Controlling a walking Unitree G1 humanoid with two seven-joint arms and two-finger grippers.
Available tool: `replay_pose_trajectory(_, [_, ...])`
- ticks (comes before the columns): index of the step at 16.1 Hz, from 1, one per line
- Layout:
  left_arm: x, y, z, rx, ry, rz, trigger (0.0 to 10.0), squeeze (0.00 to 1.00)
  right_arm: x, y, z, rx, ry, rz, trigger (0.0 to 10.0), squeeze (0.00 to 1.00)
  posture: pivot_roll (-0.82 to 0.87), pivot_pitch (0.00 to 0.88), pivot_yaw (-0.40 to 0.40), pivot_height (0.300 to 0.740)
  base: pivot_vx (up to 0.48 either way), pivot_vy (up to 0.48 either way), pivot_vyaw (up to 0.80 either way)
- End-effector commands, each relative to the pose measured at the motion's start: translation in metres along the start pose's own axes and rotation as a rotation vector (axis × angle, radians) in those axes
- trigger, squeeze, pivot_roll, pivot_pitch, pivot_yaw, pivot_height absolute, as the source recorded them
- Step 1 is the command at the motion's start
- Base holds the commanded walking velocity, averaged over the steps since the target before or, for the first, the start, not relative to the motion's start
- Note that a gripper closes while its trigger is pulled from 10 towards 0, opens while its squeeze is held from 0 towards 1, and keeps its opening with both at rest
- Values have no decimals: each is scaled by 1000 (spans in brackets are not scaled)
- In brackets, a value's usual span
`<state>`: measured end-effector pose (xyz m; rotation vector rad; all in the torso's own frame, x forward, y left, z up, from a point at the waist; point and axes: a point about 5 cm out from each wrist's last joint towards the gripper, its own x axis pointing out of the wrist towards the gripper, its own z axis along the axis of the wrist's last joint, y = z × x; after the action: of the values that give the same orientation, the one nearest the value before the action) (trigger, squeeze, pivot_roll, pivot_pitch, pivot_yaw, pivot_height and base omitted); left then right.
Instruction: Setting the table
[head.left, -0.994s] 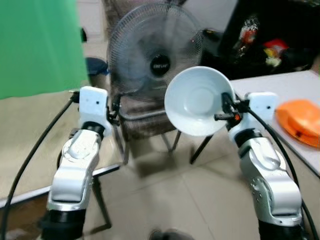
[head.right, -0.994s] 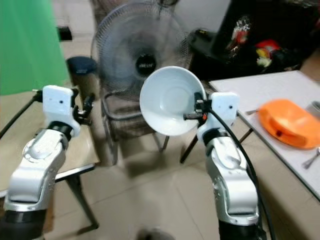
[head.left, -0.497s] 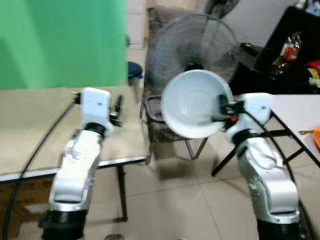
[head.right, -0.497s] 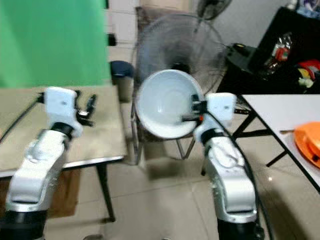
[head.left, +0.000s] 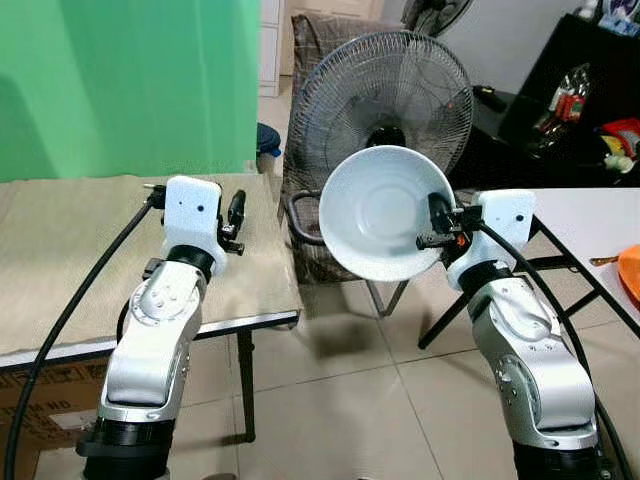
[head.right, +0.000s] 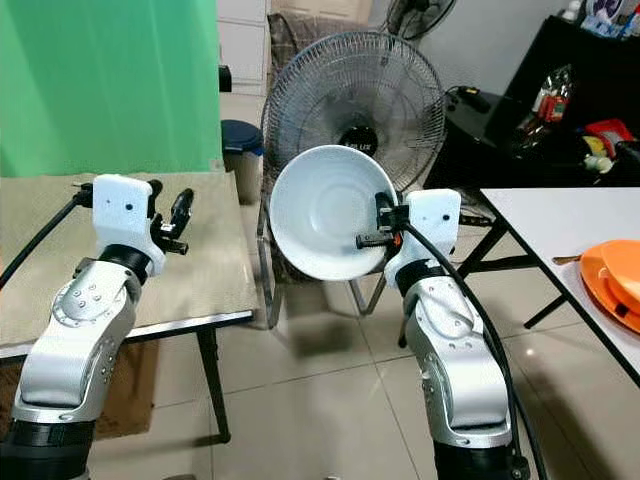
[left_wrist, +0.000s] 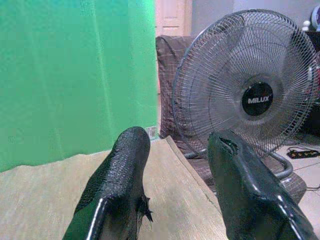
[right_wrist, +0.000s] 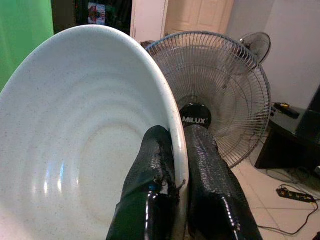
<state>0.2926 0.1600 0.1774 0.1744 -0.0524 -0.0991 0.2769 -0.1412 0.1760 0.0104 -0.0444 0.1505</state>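
A pale white-blue bowl (head.left: 385, 211) hangs in the air in front of me, tilted with its hollow facing me. My right gripper (head.left: 434, 222) is shut on its rim at the right side; the wrist view shows the rim (right_wrist: 179, 150) pinched between the two black fingers (right_wrist: 150, 175). My left gripper (head.left: 235, 215) is held up over the corner of the beige cloth-covered table (head.left: 60, 260), open and holding nothing, its fingers (left_wrist: 120, 170) apart.
A standing fan (head.left: 385, 95) and a chair (head.left: 320, 240) are straight ahead behind the bowl. A white folding table (head.right: 560, 225) at the right carries an orange plate (head.right: 615, 285). A green screen (head.left: 120, 80) stands at the back left. Tiled floor (head.left: 340, 400) lies between the tables.
The view has swung left and sharpened: the beige table has come in at the left, the white table and orange plate have slid right. The bowl stays in my right gripper.
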Motion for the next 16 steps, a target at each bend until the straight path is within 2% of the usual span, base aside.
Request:
replay_pose_trajectory(1, [1, -5, 1, 9, -5, -21, 10000, 0, -1, -6, 5, -11, -17, -23, 10000, 0, 83, 0, -135, 740, 0, 0, 0])
replay_pose_trajectory(3, [2, -7, 2, -10, -16, -39, 10000, 0, -2, -7, 3, -2, -2, -37, 10000, 0, 84, 0, -133, 740, 0, 0, 0])
replay_pose_trajectory(5, [3, -5, 1, -5, -3, -32, 10000, 0, -2, -8, 3, 2, 2, -43, 10000, 0, 82, 0, -129, 740, 0, 480, 0])
replay_pose_trajectory(7, [4, -6, 1, 78, -1, -24, 10000, 0, -2, -7, 3, -6, 4, -45, 10000, 0, 81, 0, -126, 740, 0, -240, -800])
replay_pose_trajectory(8, [4, -6, 1, 69, 4, -20, 10000, 0, -3, -7, 2, -8, 6, -50, 10000, 0, 78, 0, -124, 740, 0, -480, -800])
replay_pose_trajectory(10, [5, -3, -2, -20, 31, -5, 10000, 0, -4, -8, 2, -6, 11, -60, 10000, 0, 77, 0, -120, 740, 0, 240, -800])
replay_pose_trajectory(13, [5, -2, -2, 3, 24, -7, 10000, 0, -5, -8, 1, -4, 16, -66, 10000, 0, 76, 0, -118, 740, 0, 480, -800])
replay_pose_trajectory(14, [6, -1, 1, 59, 7, -3, 10000, 0, -5, -8, 1, -6, 19, -71, 10000, 0, 76, 0, -118, 740, 0, 0, -800])
replay_pose_trajectory(16, [7, -5, 0, 45, 16, -26, 10000, 0, -6, -9, 2, -6, 17, -77, 10000, 0, 67, 0, -109, 740, 0, -480, -800])
